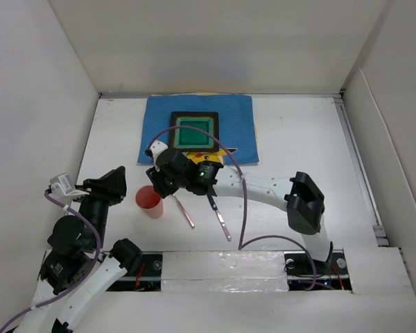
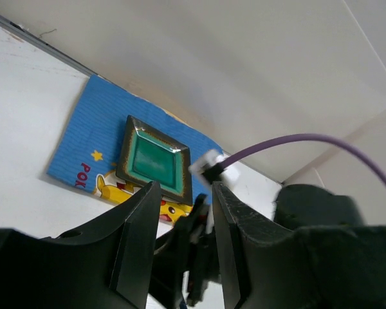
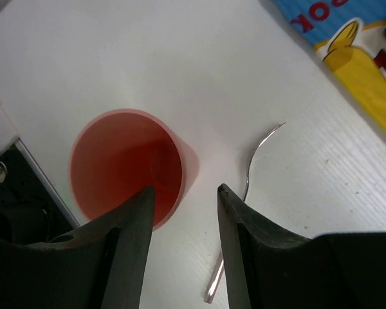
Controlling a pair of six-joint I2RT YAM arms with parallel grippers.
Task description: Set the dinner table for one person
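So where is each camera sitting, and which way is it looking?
Top: above and behind the arms, looking down on the dinner table; both arms show.
Left wrist: on the left arm, facing the blue placemat and green plate; open left tool shows.
Right wrist: on the right arm, looking down at the red cup and a metal utensil; open right tool shows.
Shared: top and left wrist see the plate; top and right wrist see the cup.

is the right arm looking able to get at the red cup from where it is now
Probably yes. The right tool hangs open just above the red cup, at its rim, with nothing between them. The metal utensil lies apart from the cup, out of the way.
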